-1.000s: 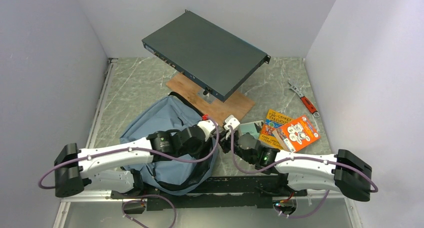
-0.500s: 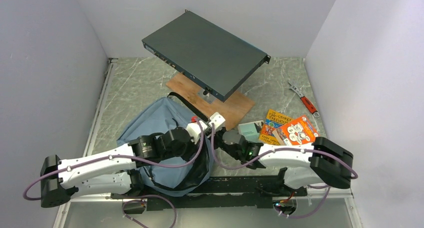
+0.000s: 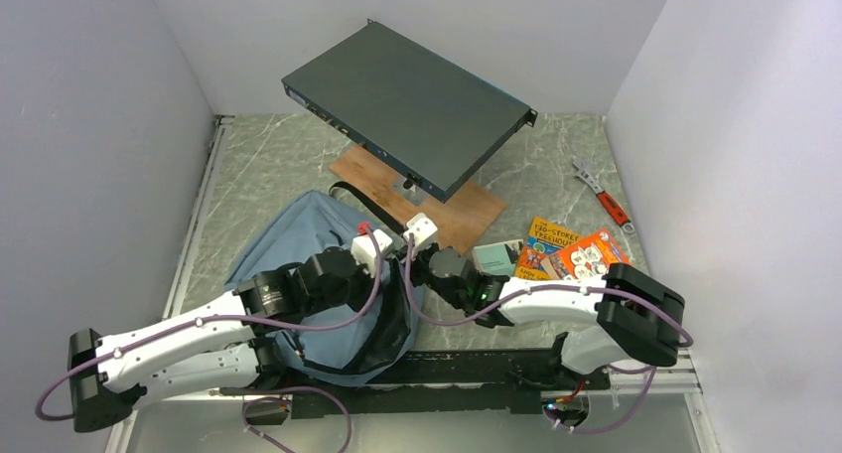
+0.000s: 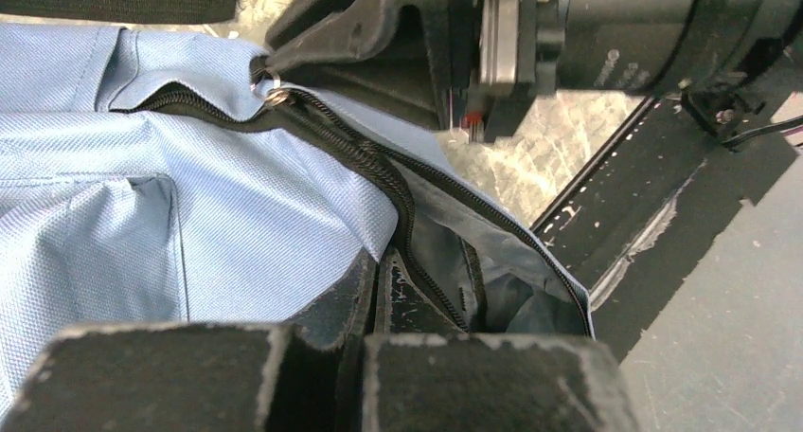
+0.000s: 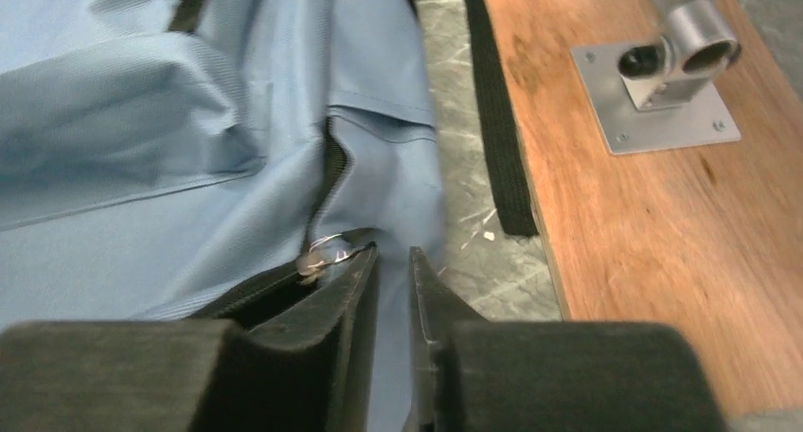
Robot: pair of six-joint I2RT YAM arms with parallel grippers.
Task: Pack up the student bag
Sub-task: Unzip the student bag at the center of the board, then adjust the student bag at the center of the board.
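The student bag (image 3: 298, 232), light blue-grey with black zippers, lies at the near left of the table, its mouth gaping toward the near edge. My left gripper (image 4: 379, 261) is shut on the zipper edge (image 4: 417, 233) of the bag's opening, with the dark lining (image 4: 511, 290) showing beside it. My right gripper (image 5: 390, 257) sits at the bag's far right corner, beside the silver zipper pull (image 5: 327, 250). Its jaws stand a narrow gap apart, with blue fabric showing in the gap. In the top view both wrists meet over the bag's right edge (image 3: 402, 274).
Orange books (image 3: 581, 256) and a teal one (image 3: 496, 256) lie right of the bag. A dark flat metal box (image 3: 407, 100) stands on a post over a wooden board (image 3: 452, 217). A black strap (image 5: 492, 119) crosses the table. A wrench (image 3: 604, 197) lies far right.
Both arms have moved slightly left, the right one also away from the near edge, and the bag's right edge has shifted left with them. The right gripper's jaws have parted slightly.
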